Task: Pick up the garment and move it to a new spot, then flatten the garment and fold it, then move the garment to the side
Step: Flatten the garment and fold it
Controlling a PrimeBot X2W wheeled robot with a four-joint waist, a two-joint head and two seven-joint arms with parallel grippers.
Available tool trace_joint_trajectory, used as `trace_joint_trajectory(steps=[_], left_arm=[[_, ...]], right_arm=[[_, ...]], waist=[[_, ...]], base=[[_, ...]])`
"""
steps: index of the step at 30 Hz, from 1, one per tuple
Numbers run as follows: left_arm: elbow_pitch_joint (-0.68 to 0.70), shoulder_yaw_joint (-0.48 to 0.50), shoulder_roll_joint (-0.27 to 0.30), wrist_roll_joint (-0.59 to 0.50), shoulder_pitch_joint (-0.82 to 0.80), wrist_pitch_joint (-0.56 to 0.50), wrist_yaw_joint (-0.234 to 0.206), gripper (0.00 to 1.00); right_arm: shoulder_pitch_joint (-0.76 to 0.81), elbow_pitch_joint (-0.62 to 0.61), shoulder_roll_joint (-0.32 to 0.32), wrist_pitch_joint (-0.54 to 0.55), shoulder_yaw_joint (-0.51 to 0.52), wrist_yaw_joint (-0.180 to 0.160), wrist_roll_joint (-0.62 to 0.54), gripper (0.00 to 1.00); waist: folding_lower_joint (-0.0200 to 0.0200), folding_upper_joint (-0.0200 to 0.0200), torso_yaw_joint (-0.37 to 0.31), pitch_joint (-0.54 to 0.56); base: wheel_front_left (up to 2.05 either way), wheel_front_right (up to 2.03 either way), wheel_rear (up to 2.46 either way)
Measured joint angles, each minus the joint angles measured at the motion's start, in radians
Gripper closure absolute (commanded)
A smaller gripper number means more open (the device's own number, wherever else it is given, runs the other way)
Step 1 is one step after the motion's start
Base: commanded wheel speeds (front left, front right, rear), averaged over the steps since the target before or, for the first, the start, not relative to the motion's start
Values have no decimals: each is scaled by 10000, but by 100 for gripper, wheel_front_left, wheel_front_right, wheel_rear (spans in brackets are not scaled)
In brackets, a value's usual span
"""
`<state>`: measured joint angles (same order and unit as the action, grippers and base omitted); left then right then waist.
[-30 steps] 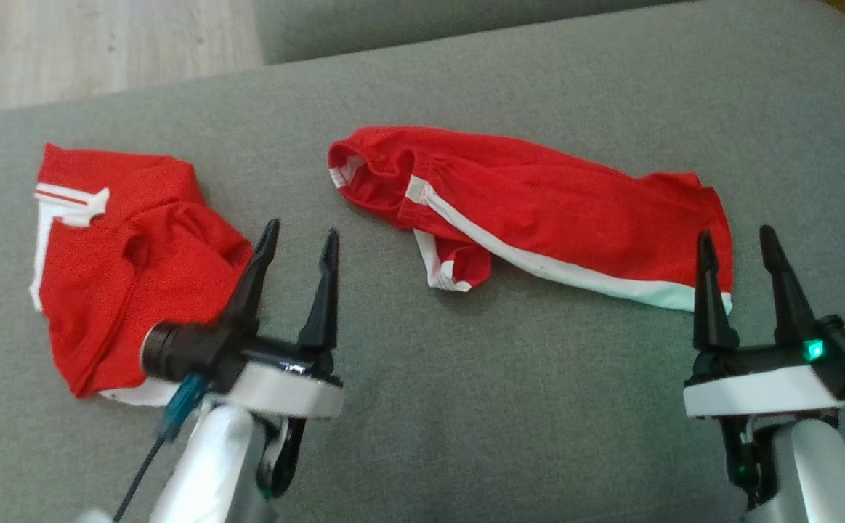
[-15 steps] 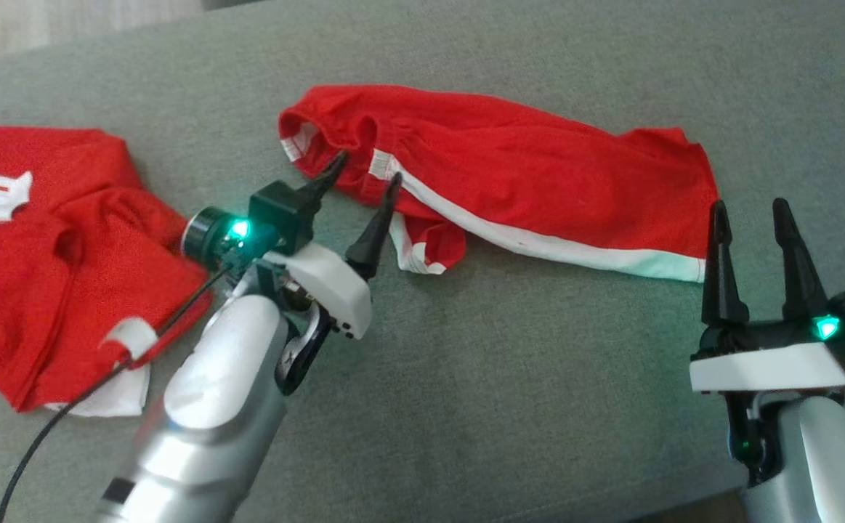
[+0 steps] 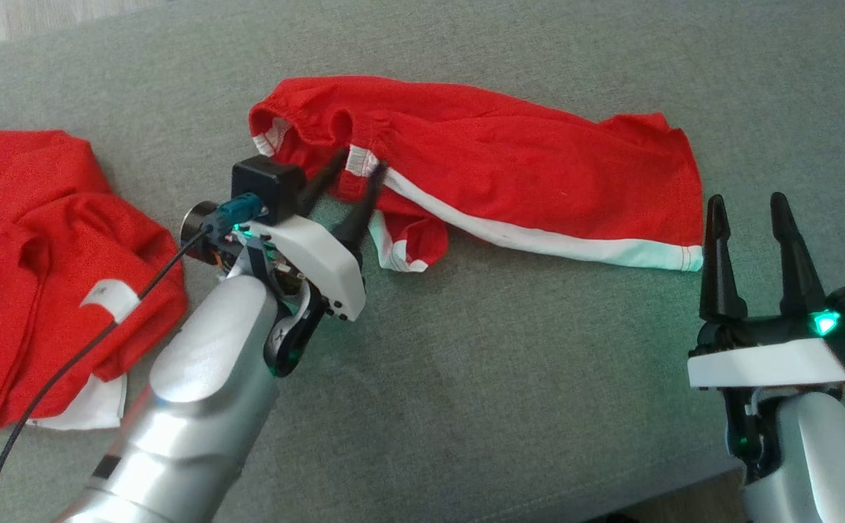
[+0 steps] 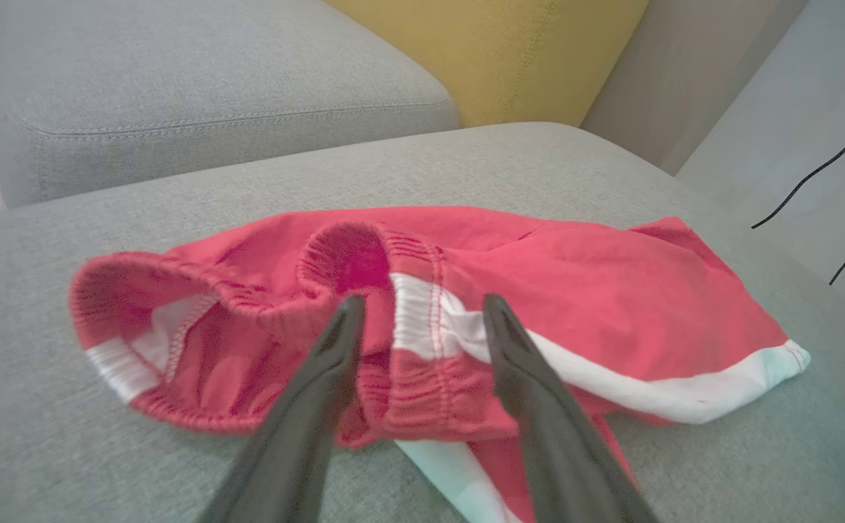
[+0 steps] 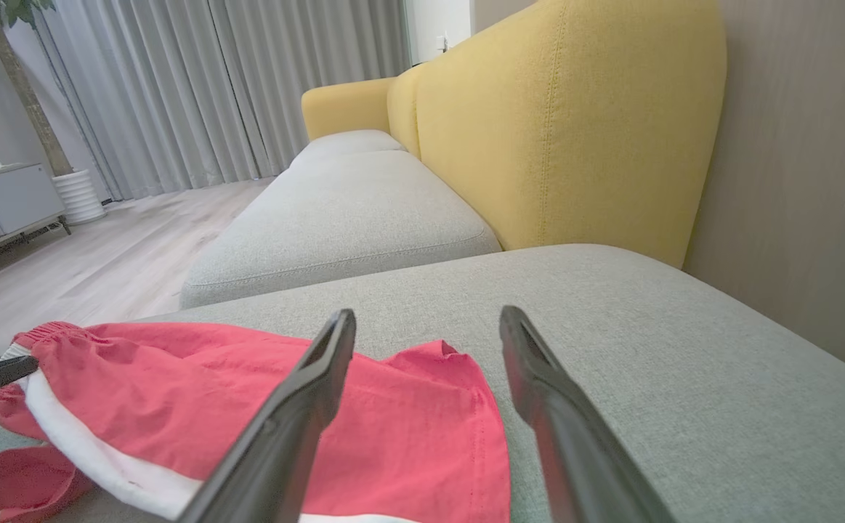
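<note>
Crumpled red shorts [image 3: 509,167] of smooth knit, with a white side stripe and a gathered elastic waistband, lie mid-cushion on the grey woven sofa cushion [image 3: 509,378]. One second red garment [image 3: 30,240] lies rumpled at far left. The left gripper [image 3: 360,160] straddles the waistband with its two tapered fingers [image 4: 313,407] spread. The right gripper [image 3: 747,200] hovers agape near the hem.

The head camera looks steeply down on the grey sofa seat [image 3: 509,407]. The left wrist camera sits low, very near the red shorts [image 4: 596,290], facing the yellow backrest [image 4: 509,51]. The right wrist camera, equally low but farther back, faces along the sofa toward the curtains. All three share the shorts.
</note>
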<state>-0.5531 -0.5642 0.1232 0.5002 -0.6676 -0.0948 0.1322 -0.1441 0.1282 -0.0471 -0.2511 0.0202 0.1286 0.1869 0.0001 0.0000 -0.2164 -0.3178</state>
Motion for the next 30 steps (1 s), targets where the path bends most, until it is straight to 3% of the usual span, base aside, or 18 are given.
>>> trace_joint_trajectory(steps=[10,22,30], left_arm=[[362,-537,393,15,-30,888,0,100],[1513,-617,663,222,439,857,-94,100],[1793,-612,894,291,516,692,-192,100]], right_arm=[[0,606,2,0,313,0,-138,0],[-627,3630,19,161,523,0,-428,0],[-1139,4502,17,242,29,0,-487,0]], waist=[[-1,0,87,192],[-1,0,527,407],[-1,0,440,450]], base=[[0,0,0],[0,0,0],[0,0,0]])
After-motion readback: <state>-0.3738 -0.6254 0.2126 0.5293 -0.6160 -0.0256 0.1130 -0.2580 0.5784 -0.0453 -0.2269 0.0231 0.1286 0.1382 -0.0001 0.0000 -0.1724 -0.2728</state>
